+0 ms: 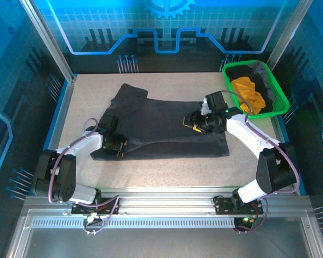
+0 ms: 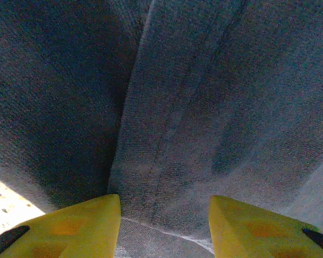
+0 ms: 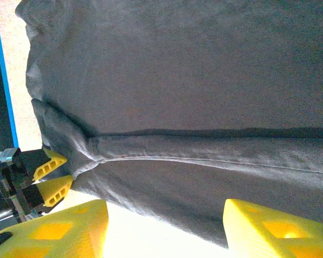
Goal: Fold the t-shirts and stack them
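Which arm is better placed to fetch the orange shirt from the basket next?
Probably right: the right claw is over the black shirt's right side, nearer the basket holding the orange shirt; the left claw is at the far-left edge.

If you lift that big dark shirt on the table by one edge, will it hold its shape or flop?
Probably flop: the dark shirt lies limp with a soft folded ridge. It likely drags and bunches on the table rather than sliding as one piece.

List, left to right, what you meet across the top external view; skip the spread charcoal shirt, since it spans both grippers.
left gripper → right gripper → green plastic basket, with a bright orange t-shirt lying inside it
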### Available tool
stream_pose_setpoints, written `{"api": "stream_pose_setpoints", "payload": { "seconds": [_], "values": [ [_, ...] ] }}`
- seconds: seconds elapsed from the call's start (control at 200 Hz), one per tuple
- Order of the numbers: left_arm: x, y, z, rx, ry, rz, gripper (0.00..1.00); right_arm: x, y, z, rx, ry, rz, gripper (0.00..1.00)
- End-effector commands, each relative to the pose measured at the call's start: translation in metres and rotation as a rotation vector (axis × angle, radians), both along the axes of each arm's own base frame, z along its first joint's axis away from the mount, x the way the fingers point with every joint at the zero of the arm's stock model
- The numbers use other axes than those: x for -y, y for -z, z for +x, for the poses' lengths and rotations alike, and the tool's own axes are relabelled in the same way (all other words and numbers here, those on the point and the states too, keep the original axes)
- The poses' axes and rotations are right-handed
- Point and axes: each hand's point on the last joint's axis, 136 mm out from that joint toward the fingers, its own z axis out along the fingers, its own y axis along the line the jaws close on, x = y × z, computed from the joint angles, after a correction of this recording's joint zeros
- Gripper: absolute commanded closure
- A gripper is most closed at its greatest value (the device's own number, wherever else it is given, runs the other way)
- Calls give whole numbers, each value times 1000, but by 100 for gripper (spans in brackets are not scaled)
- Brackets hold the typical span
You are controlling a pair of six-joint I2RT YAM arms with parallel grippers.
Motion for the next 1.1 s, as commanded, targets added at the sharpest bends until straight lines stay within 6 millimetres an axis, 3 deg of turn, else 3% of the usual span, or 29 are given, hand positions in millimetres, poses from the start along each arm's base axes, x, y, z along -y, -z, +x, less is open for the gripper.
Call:
{"api": "stream_pose_setpoints", "payload": {
  "seconds": [0.0, 0.14, 0.255, 0.39, 0.57, 0.795, 0.975, 1.095],
  "values": [
    [4, 2, 0, -21, -23, -12, 56, -6, -10, 4, 23, -24, 23, 41],
    [2, -5, -4, -33, -23, 17, 56, -3, -8, 2, 7, -18, 19, 41],
    [-3, -12, -17, -40, -34, 34, 47, -3, -11, 2, 15, -20, 28, 41],
    [3, 1, -28, -28, -96, -41, 44, -20, -25, 4, 77, -77, 139, 41],
    [6, 4, -9, 39, -118, -62, 48, -37, -33, 3, 101, -126, 220, 41],
    [6, 4, -3, 48, -116, -52, 60, -35, -32, 0, 96, -119, 215, 41],
    [4, -9, -3, 45, -103, -35, 61, -32, -30, -4, 91, -114, 210, 41],
    [9, -13, -10, -3, -84, -47, 53, -32, -30, -6, 87, -114, 212, 41]
  ]
}}
